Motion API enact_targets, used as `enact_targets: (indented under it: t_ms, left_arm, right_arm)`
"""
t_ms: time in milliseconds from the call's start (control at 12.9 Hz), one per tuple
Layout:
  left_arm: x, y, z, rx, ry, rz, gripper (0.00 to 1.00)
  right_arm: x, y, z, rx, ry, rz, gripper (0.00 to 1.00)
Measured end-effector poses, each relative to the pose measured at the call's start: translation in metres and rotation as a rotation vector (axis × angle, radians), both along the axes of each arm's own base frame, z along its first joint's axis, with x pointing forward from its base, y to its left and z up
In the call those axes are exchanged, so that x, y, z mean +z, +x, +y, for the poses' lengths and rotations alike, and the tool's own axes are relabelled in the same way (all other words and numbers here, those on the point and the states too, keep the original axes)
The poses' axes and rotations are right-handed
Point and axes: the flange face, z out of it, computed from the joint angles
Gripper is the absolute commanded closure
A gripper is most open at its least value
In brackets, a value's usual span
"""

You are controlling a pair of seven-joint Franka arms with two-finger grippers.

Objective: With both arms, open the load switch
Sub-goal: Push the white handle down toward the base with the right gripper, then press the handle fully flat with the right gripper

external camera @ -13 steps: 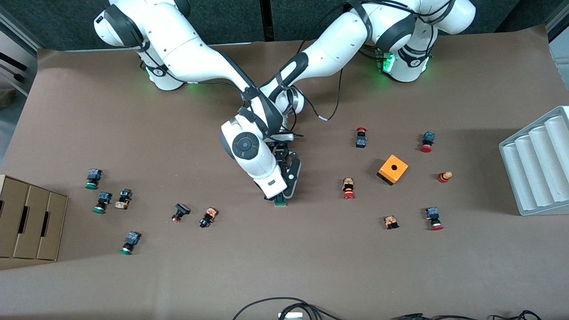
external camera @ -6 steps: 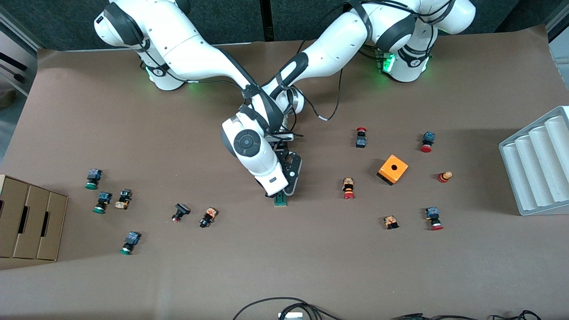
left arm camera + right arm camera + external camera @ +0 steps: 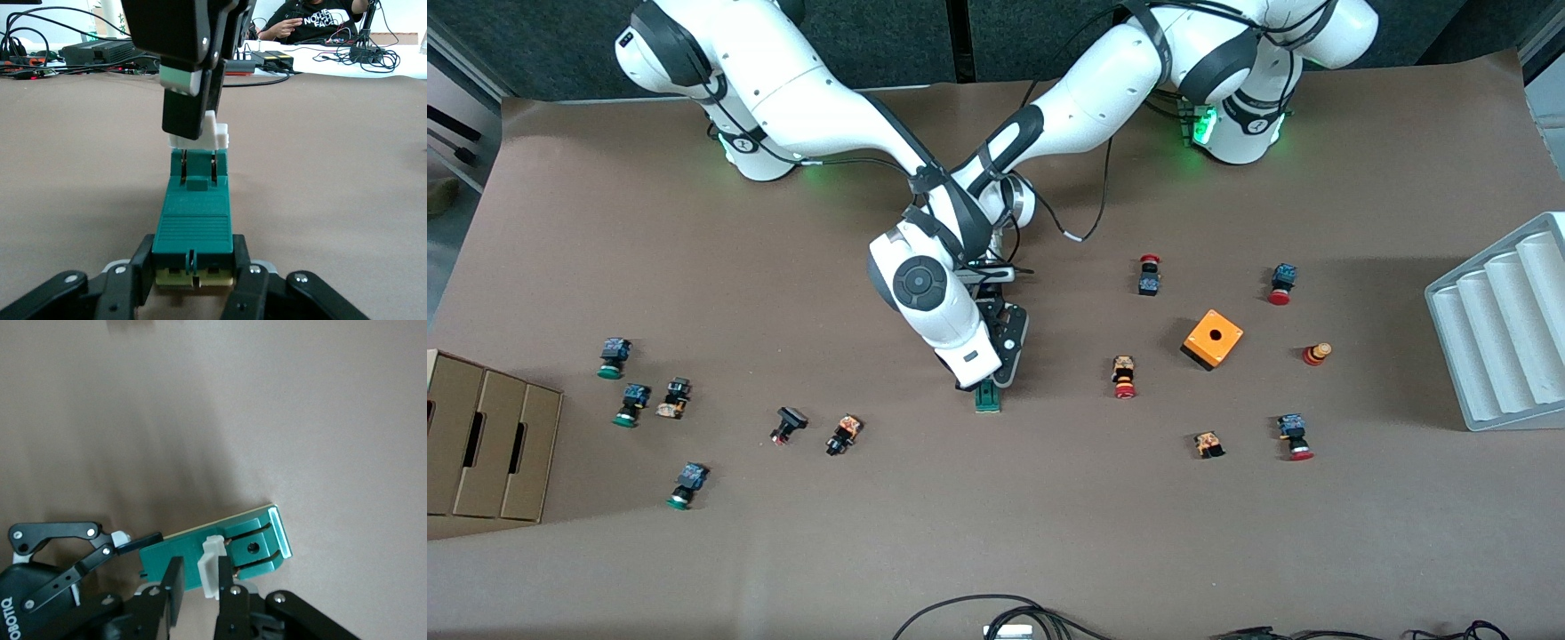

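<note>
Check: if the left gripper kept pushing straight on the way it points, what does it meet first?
The load switch itself: the left gripper has its jaws shut on that bar's end. Straight ahead along the bar comes the right gripper, pinching the white sliding piece. Past that, bare table, as far as depth shows.

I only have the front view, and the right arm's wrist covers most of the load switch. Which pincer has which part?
Observer: The left pincer is shut on one end of the load switch, with a finger on each long side.
Operator: And the right one?
Observer: The right pincer is shut on the white sliding piece, reaching down onto it from above.
Operator: Is the switch lifted?
Observer: It does not look lifted. In the left wrist view it appears to lie flat on the table.
</note>
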Motion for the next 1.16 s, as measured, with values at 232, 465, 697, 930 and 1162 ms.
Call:
enact_targets:
  t_ms: [232,465,697,930,1162]
  left_arm:
    - [0.000,0.000,0.000,0.000,0.000,0.000,0.51]
    - [0.000,0.000,0.000,0.000,0.000,0.000,0.51]
    - [0.000,0.000,0.000,0.000,0.000,0.000,0.51]
    - [0.000,0.000,0.000,0.000,0.000,0.000,0.51]
    - [0.000,0.000,0.000,0.000,0.000,0.000,0.51]
  right_arm:
    - [0.000,-0.002,-0.002,-0.001,-0.003,0.004,0.73]
    - [-0.001,-0.003,-0.002,-0.001,-0.006,0.010,0.73]
    - [-0.001,-0.006,-0.001,-0.013,-0.010,0.020,0.73]
    - [-0.003,-0.012,0.004,-0.018,-0.015,0.030,0.73]
    - [-0.004,-0.018,0.009,-0.015,-0.017,0.034,0.73]
